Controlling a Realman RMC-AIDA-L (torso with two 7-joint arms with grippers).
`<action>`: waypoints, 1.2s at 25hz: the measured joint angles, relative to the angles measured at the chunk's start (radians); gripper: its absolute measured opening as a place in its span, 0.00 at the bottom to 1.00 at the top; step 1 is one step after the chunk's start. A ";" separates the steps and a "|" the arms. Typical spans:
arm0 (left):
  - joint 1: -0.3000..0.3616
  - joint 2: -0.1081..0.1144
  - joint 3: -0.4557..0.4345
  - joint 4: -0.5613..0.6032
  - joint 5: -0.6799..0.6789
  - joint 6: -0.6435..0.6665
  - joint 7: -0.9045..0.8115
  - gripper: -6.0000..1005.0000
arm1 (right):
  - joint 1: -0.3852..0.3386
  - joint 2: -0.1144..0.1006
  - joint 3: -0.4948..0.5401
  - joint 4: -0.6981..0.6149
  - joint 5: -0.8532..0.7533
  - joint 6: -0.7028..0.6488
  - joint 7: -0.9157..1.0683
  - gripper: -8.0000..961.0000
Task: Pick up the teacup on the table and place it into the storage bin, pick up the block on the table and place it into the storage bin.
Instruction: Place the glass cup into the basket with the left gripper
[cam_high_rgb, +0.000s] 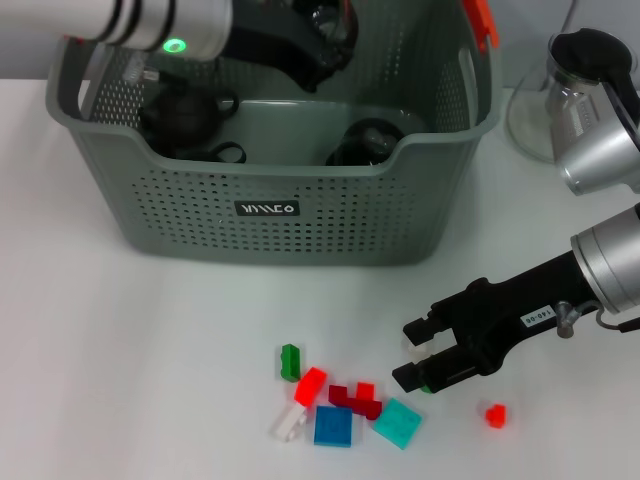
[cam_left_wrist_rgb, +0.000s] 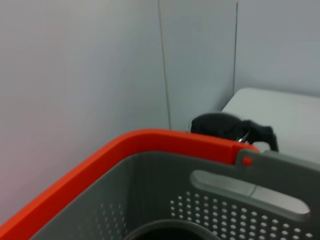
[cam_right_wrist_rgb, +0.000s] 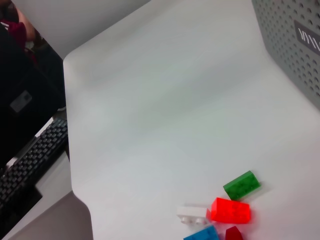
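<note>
Because blocks (cam_high_rgb: 345, 405) lay loose before the bin (cam_high_rgb: 300, 215), my right gripper (cam_high_rgb: 415, 352) hung just beside them, jaws parted, holding nothing I could see; my left arm reached into the bin

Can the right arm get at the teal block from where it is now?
Probably yes. The right gripper hangs just beside the teal block, whose near side is bare; only dark red blocks crowd its far edge.

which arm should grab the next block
Right. The right gripper hovers low over the table, jaws apart, right beside the scattered blocks. The left gripper is up over the storage bin, well away from them.
</note>
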 joint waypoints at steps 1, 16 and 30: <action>-0.010 -0.002 0.014 -0.020 0.016 -0.026 -0.008 0.06 | 0.000 0.000 0.000 0.000 0.000 0.000 0.000 0.76; -0.034 -0.037 0.102 -0.071 0.125 -0.133 -0.040 0.07 | 0.000 0.000 0.000 0.011 0.000 0.008 -0.001 0.76; 0.009 -0.034 0.089 -0.006 0.125 -0.165 -0.098 0.43 | 0.000 -0.002 0.000 0.011 0.000 0.007 0.000 0.76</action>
